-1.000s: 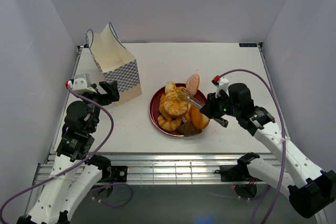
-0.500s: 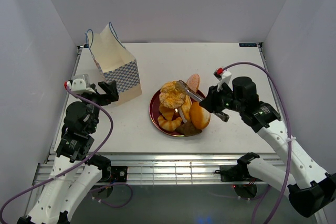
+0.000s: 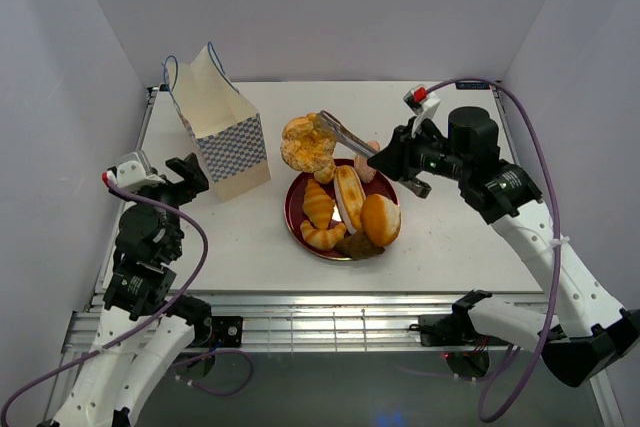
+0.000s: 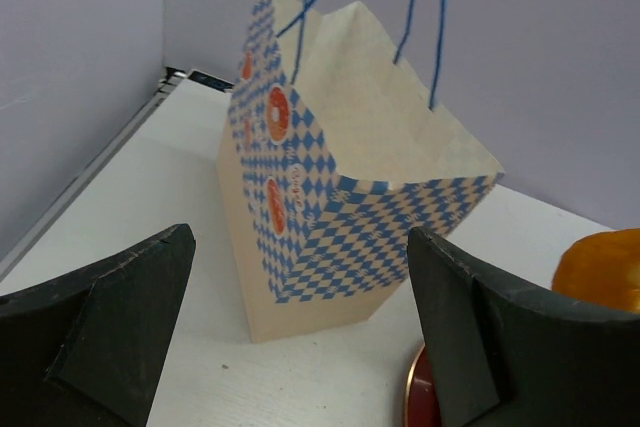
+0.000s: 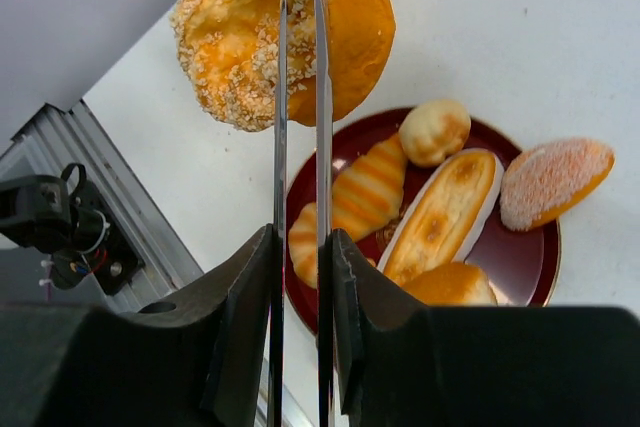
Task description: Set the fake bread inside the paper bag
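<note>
Right gripper (image 3: 322,123), nearly closed, pinches crumbed bun (image 3: 302,147) with metal tongs above plate rim (image 3: 288,209), seemingly clear of paper bag (image 3: 215,112)

Looks like a robotics lab cell to me: a white table (image 3: 250,247) boxed in by plain pale panels (image 3: 320,7) at the top and both sides, left arm (image 3: 145,247) and right arm (image 3: 530,237) mounted at an aluminium rail (image 3: 330,312) along the bottom, purple cable (image 3: 470,81) looping loose, fake bread (image 3: 350,197) on a plate (image 3: 291,209).

Right fingers (image 3: 345,133) clamp tongs holding crusty bun (image 3: 303,145) — aloft

Dark red plate (image 3: 292,210) on white table (image 3: 450,247)
</note>
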Controlling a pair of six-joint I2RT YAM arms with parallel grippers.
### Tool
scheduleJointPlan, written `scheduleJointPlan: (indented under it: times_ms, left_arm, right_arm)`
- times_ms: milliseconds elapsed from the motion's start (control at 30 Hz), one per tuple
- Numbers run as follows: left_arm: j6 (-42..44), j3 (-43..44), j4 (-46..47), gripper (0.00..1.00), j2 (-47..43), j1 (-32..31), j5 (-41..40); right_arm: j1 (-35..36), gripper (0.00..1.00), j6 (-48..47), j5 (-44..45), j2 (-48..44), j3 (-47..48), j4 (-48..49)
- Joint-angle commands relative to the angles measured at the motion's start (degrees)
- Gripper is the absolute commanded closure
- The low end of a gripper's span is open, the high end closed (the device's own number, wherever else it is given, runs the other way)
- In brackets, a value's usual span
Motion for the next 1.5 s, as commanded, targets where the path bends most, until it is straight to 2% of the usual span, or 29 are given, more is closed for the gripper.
scheduleJointPlan:
  times_ms: [0, 33, 200, 367, 633, 767, 1067, 1467]
  left_arm:
    - [-0.45, -1.19, -0.21, 0.02, -1.29, -0.21, -11.88]
    - [-0.89, -1.28, -0.3, 0.02, -1.47, -0.21, -16.52]
    - [-1.95, -1.89, -0.13, 0.07, -3.31, -0.21, -24.03]
    - [-0.46, -3.47, 2.68, 0.07, -4.63, -0.12, -22.54]
    - [0.24, -4.18, 4.0, 0.06, -2.09, -0.12, -21.84]
    - [0.69, -4.18, 4.18, 0.02, -0.59, -0.12, -22.1]
    - [1.3, -4.79, 5.23, 0.02, -0.5, -0.12, -21.23]
    - [2.27, -5.32, 6.02, 0.02, -0.59, -0.12, -19.29]
  right_arm:
    - [0.61, 0.92, -1.32, -3.47, 3.34, 7.85, 5.41]
    - [0.69, 0.92, -1.41, -3.92, 4.32, 10.83, 6.02]
    - [1.57, 0.92, -1.23, -6.29, 11.42, 20.07, 7.51]
    - [4.82, 0.92, -1.23, -6.73, 18.11, 29.03, 7.78]
    - [8.78, 0.92, -0.01, -8.84, 30.42, 43.71, 9.45]
    - [9.04, 0.92, 2.45, -11.82, 34.72, 45.57, 13.05]
    - [9.22, 0.92, 5.53, -14.12, 42.64, 51.37, 15.77]
    - [9.31, 0.92, 7.82, -14.29, 47.74, 51.2, 19.21]
